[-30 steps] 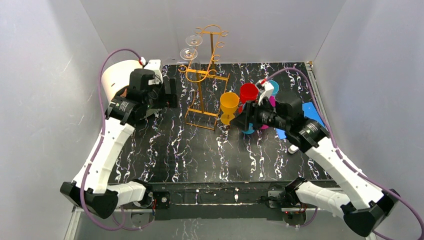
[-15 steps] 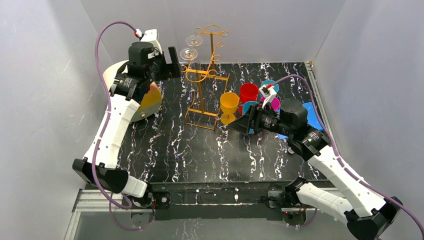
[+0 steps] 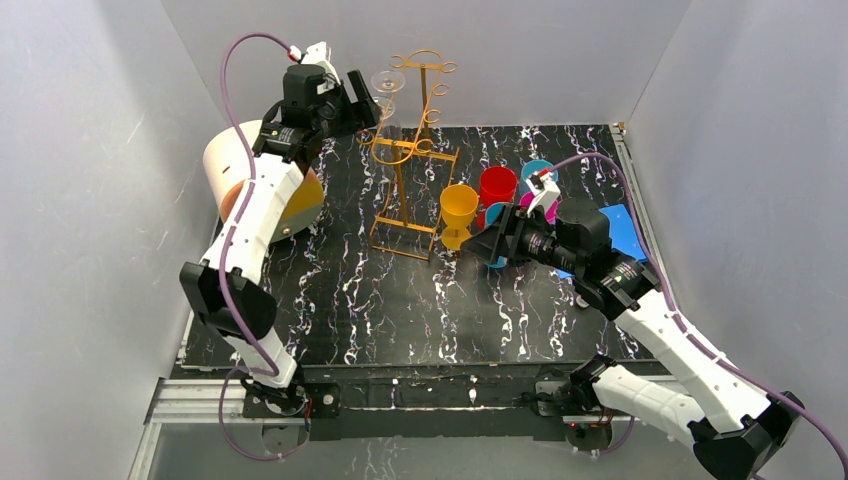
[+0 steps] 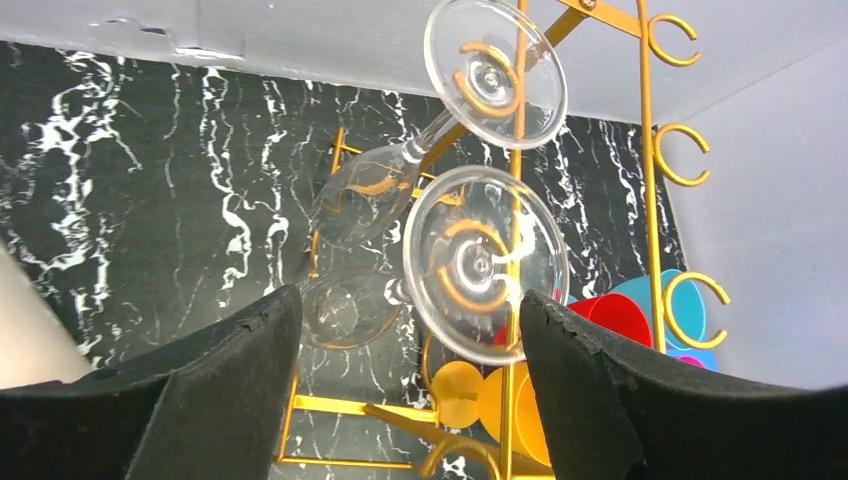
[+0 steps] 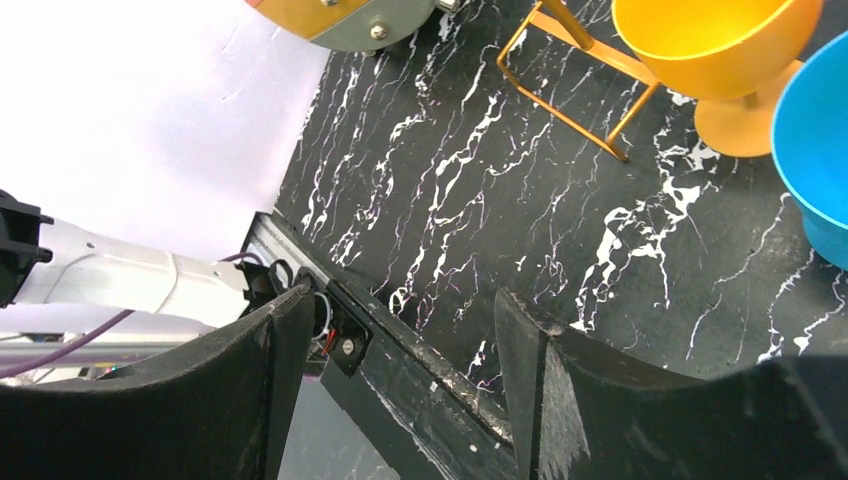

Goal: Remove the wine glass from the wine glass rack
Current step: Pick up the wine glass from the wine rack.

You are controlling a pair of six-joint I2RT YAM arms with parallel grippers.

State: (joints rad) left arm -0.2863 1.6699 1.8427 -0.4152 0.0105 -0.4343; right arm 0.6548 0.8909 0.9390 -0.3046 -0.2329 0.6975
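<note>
Left claw (image 4: 408,310) higher, maybe around glass (image 4: 485,262)

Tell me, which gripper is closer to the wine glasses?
Left. The left gripper is up at the glasses, open at the nearer one's foot; the right gripper hovers beside the yellow cup, past the rack.

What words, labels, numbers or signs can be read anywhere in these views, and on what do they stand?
None: no text is readable in any view.
The cream-and-orange cylindrical box, the wine glass rack, the clear wine glasses, the yellow cup, the red cup and the marbled table show no lettering.
Any marking on the arm housings is too small to tell.
</note>
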